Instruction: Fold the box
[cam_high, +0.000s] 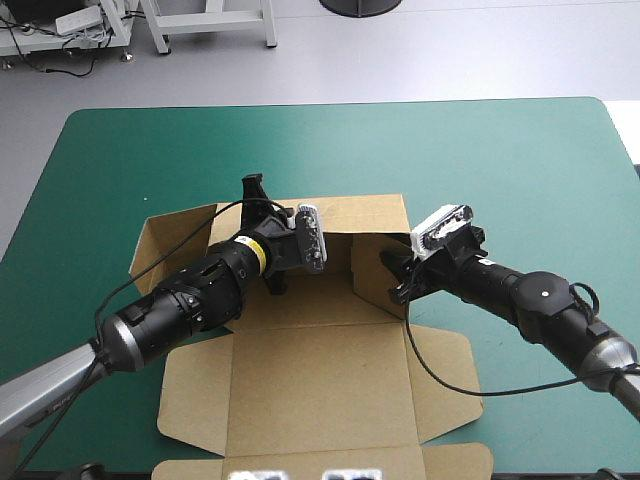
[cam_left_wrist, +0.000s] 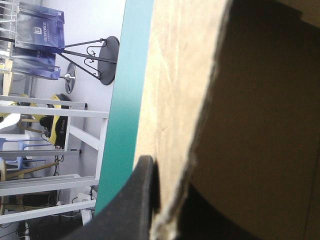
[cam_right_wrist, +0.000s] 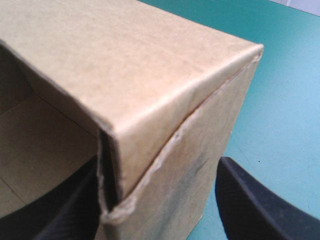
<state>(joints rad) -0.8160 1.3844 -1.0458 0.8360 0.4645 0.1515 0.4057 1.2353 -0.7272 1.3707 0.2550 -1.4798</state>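
Only up close, right end effector (cam_right_wrist: 156, 167) astride box (cam_right_wrist: 125, 65) corner

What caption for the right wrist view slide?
Right gripper open astride a raised corner of the box, one finger inside, one outside over the teal-green cover.

The box (cam_high: 310, 390) is brown board, matt and a little fibrous, with rough, frayed cut edges. The teal-green cover (cam_high: 500, 160) looks smooth, with a soft sheen. The black fingers (cam_right_wrist: 255, 205) look matt and finely grained.
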